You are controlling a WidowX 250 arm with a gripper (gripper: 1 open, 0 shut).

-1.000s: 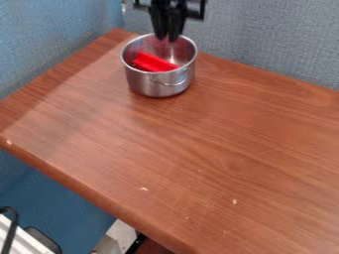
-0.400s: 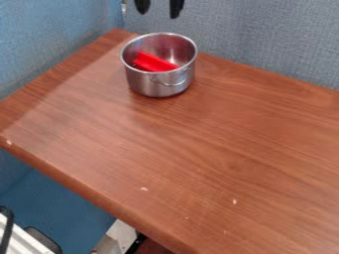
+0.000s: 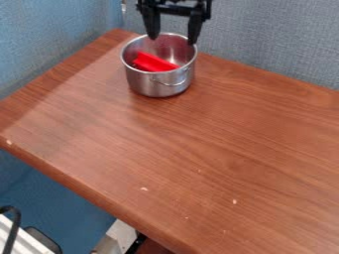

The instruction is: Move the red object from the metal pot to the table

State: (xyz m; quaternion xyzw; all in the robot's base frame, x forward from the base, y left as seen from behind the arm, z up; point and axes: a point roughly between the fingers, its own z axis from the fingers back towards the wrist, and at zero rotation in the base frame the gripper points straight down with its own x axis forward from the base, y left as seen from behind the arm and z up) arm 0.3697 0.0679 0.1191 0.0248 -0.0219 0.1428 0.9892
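The red object [image 3: 155, 62] is a small, elongated rectangular block, plain and bright red all over, with a matte look and no marking that shows. Its upper face catches a little more light than the side turned toward the camera, which is a deeper red. It is clearly longer than it is wide, and shorter than the pot's width.

The block lies down rather than standing on end. Its long axis runs aslant across the view, from the upper left, by the pot's left wall, down toward the lower right, near the part of the wall closest to the camera. Whether it lies quite flat on the bottom or leans a little on the wall, I cannot tell.

It is inside the metal pot [image 3: 158, 84], a shiny silver round vessel with straight sides and a thin wire handle. The pot stands upright on the table [image 3: 199, 149], near the worktop's far corner, where the left and far edges meet.

The claw [image 3: 173, 38] is wide open, its two dark fingers well apart and pointing down at the far part of the pot's rim, with nothing between them. The block is lower in the view than the fingertips, a little left of the midpoint between them, and apart from both.
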